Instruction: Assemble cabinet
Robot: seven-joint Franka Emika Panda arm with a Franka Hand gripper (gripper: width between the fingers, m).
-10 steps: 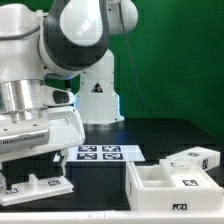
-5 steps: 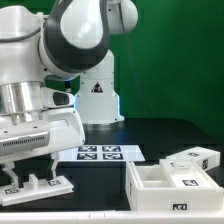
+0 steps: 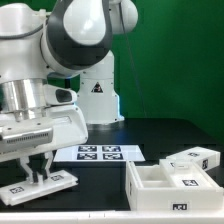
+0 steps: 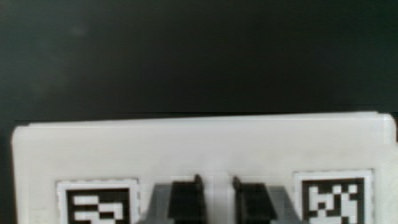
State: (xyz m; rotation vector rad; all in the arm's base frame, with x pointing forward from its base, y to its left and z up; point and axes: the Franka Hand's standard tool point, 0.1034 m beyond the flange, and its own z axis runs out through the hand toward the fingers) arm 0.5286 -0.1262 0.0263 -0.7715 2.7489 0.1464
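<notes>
A flat white cabinet panel [image 3: 58,181] with small tags lies on the black table at the exterior view's lower left. My gripper [image 3: 38,170] stands over it with its fingers down on its middle, shut on the panel. In the wrist view the panel [image 4: 196,150] fills the lower half, and my gripper [image 4: 208,202] pinches a narrow strip of it between two tags. The open box-shaped cabinet body [image 3: 150,190] rests at the lower right, well apart from the gripper.
The marker board [image 3: 98,153] lies flat just behind the panel, near the arm's base [image 3: 98,95]. Another white tagged piece [image 3: 197,158] sits behind the cabinet body at the right. A green wall backs the scene.
The jaws have closed from wide open onto the panel. The panel has shifted slightly on the table; the arm has hardly moved.
</notes>
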